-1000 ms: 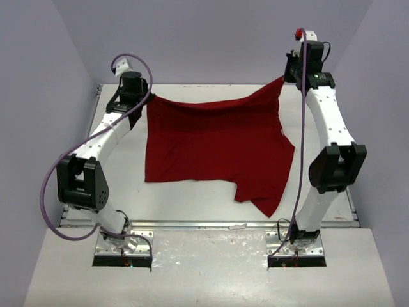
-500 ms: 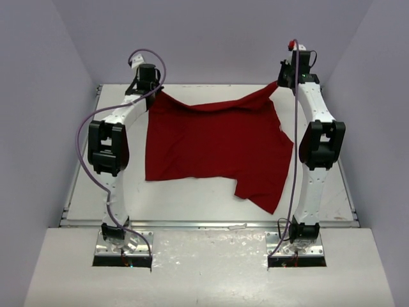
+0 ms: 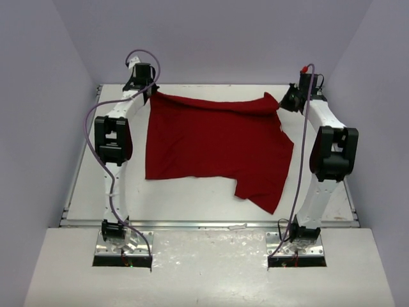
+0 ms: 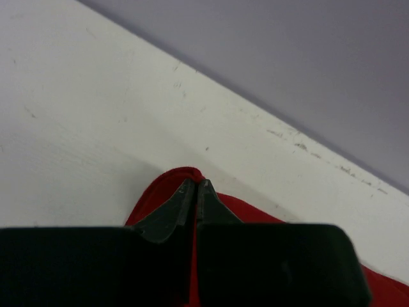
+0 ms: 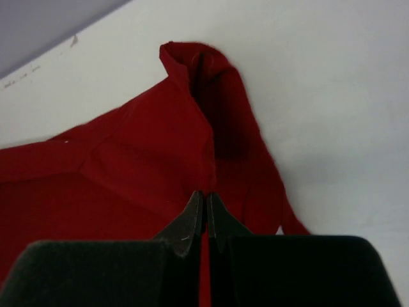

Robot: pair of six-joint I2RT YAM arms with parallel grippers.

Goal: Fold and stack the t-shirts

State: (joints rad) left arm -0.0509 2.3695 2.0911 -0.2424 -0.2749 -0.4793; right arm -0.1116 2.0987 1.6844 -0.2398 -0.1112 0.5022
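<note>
A deep-red t-shirt (image 3: 214,144) is spread over the middle of the white table (image 3: 192,198), and one sleeve trails toward the front right. At the far left corner, my left gripper (image 3: 151,94) is shut on the shirt's edge. The left wrist view shows its fingertips (image 4: 195,185) pinching a peak of red cloth (image 4: 246,210) just above the table. My right gripper (image 3: 283,101) holds the far right corner. In the right wrist view, its tips (image 5: 205,195) are closed on a fold of the shirt (image 5: 128,166), which bunches into a ridge ahead of them.
The back wall (image 3: 211,45) stands close behind both grippers, and side walls flank the table. Purple cables (image 3: 89,121) loop along each arm. Both arm bases sit on the near ledge (image 3: 204,268) below the table's front edge.
Both grippers have come down toward the table at the back with the shirt's far edge still held. That edge, which hung lifted before, now lies low and nearly flat.
</note>
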